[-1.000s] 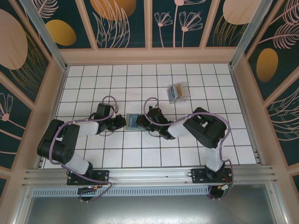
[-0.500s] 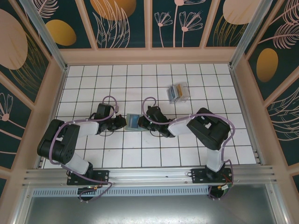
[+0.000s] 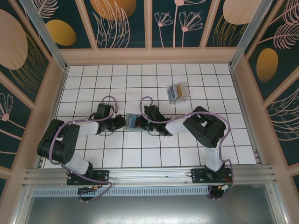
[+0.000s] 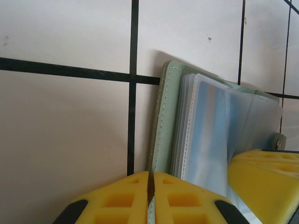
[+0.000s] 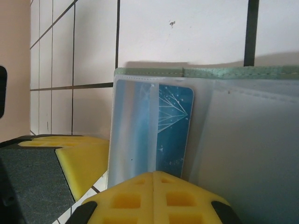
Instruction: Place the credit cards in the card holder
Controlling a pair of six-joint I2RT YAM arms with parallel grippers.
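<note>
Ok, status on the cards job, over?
Left gripper shut on card holder edge. Right gripper shut on blue card, partly in a clear pocket. Spare cards lie apart, farther back.

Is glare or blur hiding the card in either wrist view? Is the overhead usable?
Right wrist: no glare; the blue card is crisp on its right half, hazy on its left behind the milky sleeve. Left wrist: the card holder shows a sharp stitched edge and a soft shadow on the tile beside it. Top external: evenly lit, but the holder is tiny there.
</note>
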